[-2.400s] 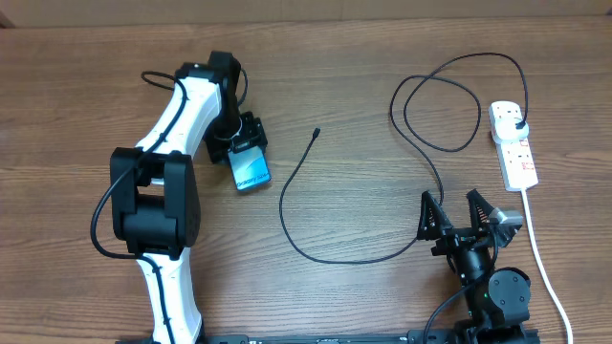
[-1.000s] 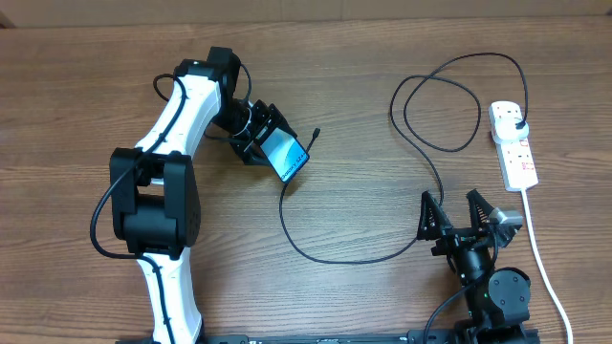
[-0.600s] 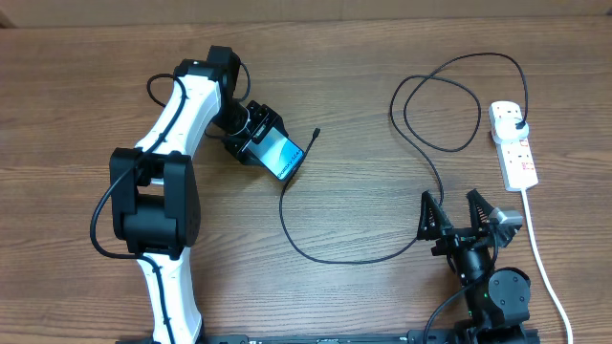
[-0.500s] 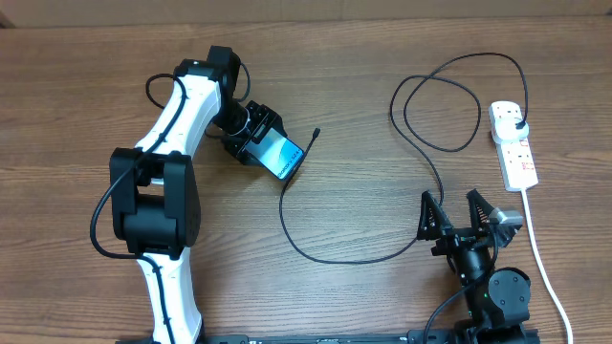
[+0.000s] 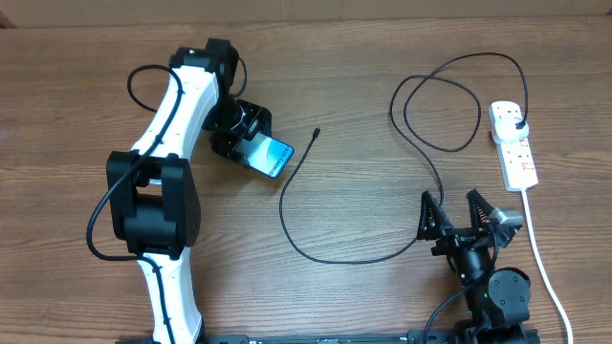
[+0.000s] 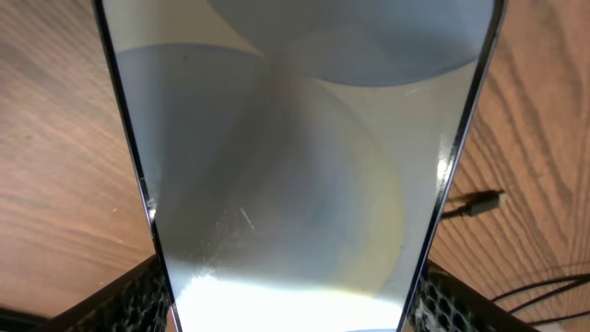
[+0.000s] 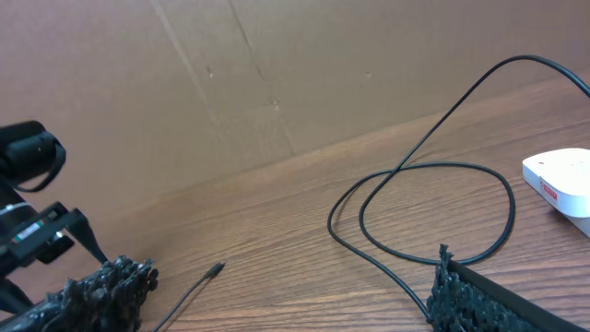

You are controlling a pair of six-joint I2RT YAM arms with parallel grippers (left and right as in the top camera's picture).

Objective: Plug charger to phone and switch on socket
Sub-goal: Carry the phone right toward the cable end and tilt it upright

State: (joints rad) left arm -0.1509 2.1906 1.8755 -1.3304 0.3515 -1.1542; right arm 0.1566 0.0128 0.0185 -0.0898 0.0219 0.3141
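Two end effectors show overhead. Of these, the left end effector (image 5: 251,144) is clamped on the phone (image 5: 272,158), which sits tilted at about 10 o'clock from the middle of the worktop (image 5: 344,306); its screen fills the left wrist view. The charger (image 5: 335,260) lies with its connector tip just beside the phone at 2 o'clock, not touching. Its cable loops over to the socket (image 5: 514,145) at the 3 o'clock edge. At 5 o'clock, the right end effector (image 5: 449,201) has its fingers spread around nothing.

Tiny print on the phone (image 5: 271,158), red marks on the socket (image 5: 517,145), both illegibly small.
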